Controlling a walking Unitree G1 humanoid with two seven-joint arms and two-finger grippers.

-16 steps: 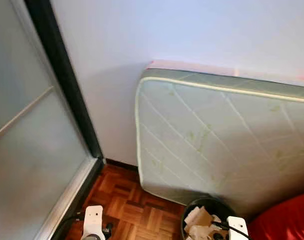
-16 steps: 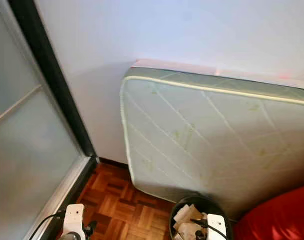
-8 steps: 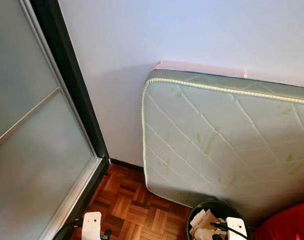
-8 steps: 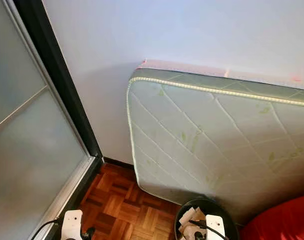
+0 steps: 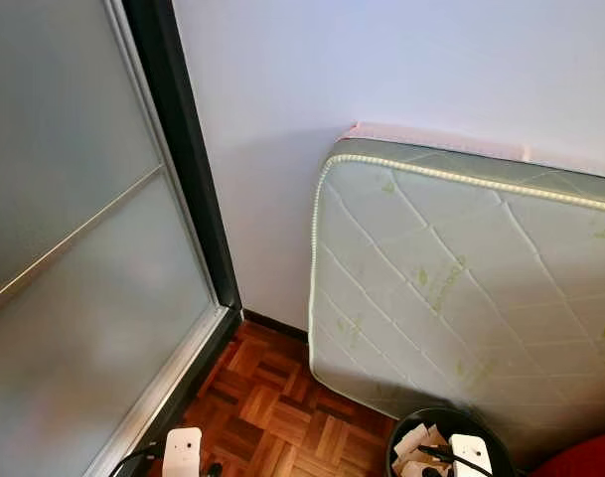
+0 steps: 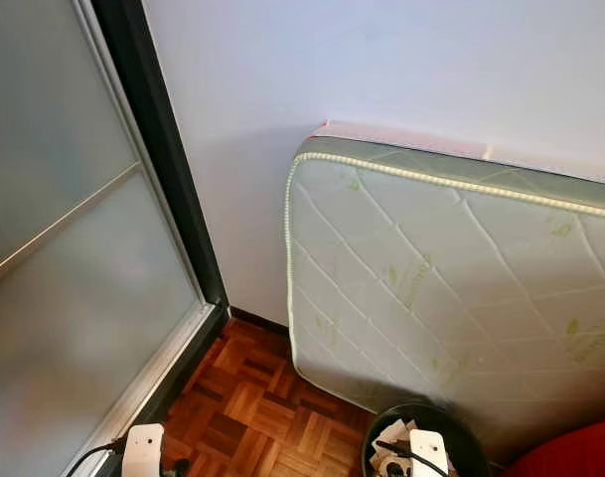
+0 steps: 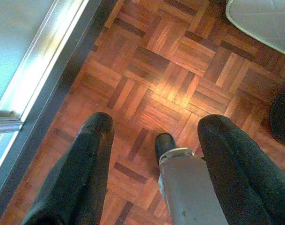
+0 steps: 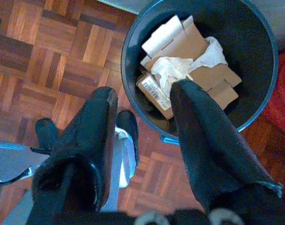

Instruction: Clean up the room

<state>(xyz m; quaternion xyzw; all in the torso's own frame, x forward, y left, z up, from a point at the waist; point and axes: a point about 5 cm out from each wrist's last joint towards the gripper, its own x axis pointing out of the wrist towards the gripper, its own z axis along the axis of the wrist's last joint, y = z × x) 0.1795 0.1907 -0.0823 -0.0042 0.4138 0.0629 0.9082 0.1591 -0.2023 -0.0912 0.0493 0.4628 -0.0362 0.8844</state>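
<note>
A black round waste bin [image 8: 133,33] stands on the parquet at the foot of a leaning mattress; it holds flattened cardboard [image 8: 193,47] and crumpled white paper [image 8: 172,70]. My right gripper [image 8: 143,91] hangs open above the bin's near rim, with nothing between its fingers. In the eye views the bin [image 5: 413,425] sits at the bottom right, partly behind my right wrist [image 5: 469,452]. My left gripper [image 7: 156,121] is open and empty over bare parquet, beside the sliding door's track [image 7: 44,70].
A quilted pale green mattress [image 5: 461,278] leans on the white wall. A frosted glass sliding door [image 5: 74,278] with a dark frame fills the left side. Something red [image 5: 590,459] lies at the bottom right. My own leg and foot [image 7: 189,187] show below the left gripper.
The whole picture has shifted right, so the camera has turned left: more of the glass door shows and less of the red thing. Both grippers keep their places.
</note>
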